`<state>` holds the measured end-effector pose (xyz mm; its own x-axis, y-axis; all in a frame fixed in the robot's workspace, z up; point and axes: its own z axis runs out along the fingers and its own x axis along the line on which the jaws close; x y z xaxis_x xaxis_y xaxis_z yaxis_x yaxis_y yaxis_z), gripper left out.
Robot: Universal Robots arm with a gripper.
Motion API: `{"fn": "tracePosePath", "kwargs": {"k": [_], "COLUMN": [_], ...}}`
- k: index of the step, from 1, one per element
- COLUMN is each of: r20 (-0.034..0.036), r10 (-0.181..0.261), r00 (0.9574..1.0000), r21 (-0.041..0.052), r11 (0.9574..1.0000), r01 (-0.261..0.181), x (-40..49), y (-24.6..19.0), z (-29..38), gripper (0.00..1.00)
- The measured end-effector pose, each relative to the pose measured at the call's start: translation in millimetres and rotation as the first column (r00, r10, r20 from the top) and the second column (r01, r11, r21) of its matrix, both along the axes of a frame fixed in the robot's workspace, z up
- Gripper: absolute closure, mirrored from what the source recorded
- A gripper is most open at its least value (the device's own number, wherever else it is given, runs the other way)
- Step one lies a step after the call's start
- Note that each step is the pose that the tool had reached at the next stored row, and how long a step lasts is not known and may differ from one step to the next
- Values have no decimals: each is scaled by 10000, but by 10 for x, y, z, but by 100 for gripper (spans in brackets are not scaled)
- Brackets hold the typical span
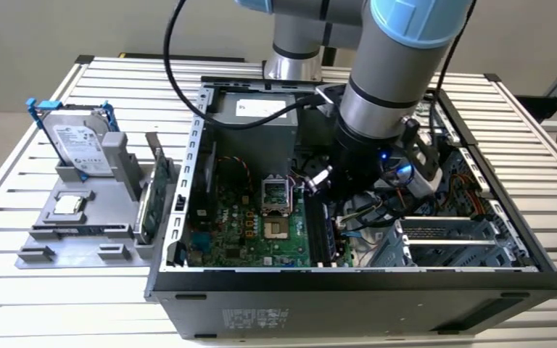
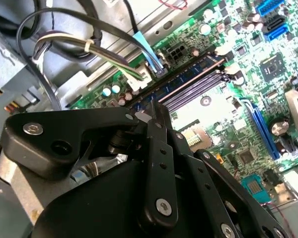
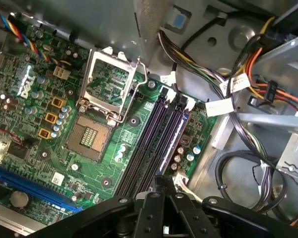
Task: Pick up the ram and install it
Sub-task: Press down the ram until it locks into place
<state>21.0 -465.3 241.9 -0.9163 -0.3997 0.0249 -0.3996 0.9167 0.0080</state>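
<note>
Seating the ram [image 3: 173, 141] into a motherboard memory slot [image 3: 149, 144]: end effector [image 3: 161, 184], clenched above the stick, at the insertion step; firm, square downward pressure seems required.

A robotics lab or test workshop is showing here: an industrial arm [image 1: 385, 94] is reaching into an open computer case [image 1: 356, 279] sitting on a slatted aluminium bench [image 1: 46, 304], with a grey parts fixture [image 1: 85, 217] at left.

grey arm [image 1: 380, 101], blue joint cap, black cable.
</note>
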Motion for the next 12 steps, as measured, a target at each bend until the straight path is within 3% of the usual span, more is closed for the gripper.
{"fn": "tracePosePath", "kwargs": {"k": [4, 8, 12], "r20": [-10, -11, -11], "r10": [442, 922, 1463], "r00": [9990, 9957, 9892], "r21": [169, 188, 190], "r11": [9989, 9956, 9891], "r01": [-442, -921, -1463], "x": [0, 0, 0], "y": [0, 0, 1], "z": [0, -1, -2], "gripper": [100, 100, 100]}}
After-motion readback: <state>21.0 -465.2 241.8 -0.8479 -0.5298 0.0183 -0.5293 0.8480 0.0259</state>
